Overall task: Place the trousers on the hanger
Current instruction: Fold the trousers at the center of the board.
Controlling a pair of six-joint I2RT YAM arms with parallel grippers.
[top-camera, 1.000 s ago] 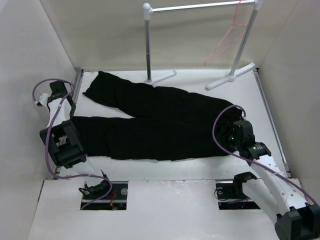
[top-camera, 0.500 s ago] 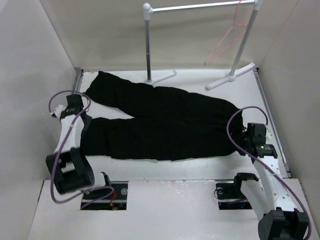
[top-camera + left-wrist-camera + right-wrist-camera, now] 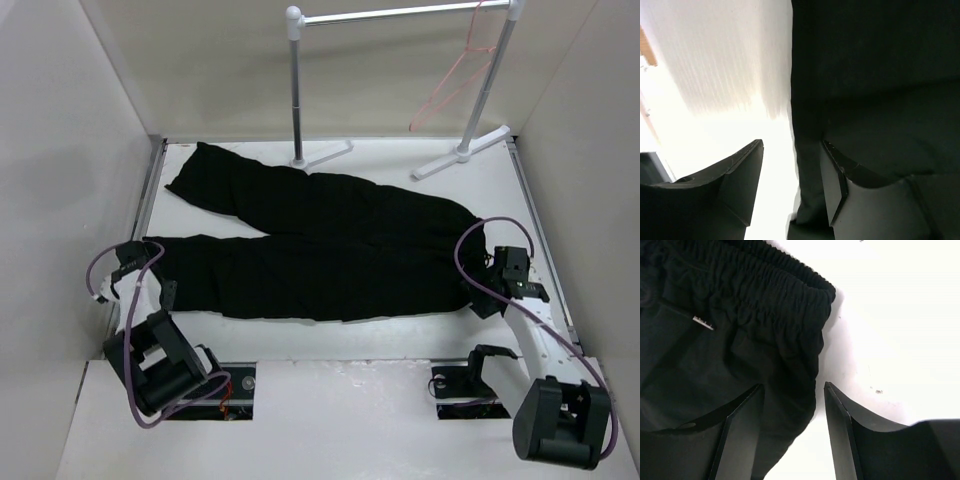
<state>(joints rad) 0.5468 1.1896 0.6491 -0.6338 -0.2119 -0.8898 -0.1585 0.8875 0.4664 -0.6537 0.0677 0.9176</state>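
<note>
Top view: trousers point(image 3: 320, 250) are lying flat, long axis running left to right, waist toward the right arm, cuffs toward the left. The hanger point(image 3: 441, 98) is hanging on the rack point(image 3: 400, 14), far right, well apart. Left wrist: left gripper point(image 3: 791, 150) is standing parted, straddling a leg edge. Right wrist: right gripper point(image 3: 792, 390) is standing parted over the waist corner, not clamping.

You see the left arm point(image 3: 140, 298) and right arm point(image 3: 535, 345) built alike: white links between bulky black joint housings, with a purple cable point(image 3: 459, 250) looping off each wrist. The left gripper point(image 3: 791, 150) and right gripper point(image 3: 794, 387) each carry two matte black, wedge-shaped fingers point(image 3: 840, 425) with flat inner faces.
</note>
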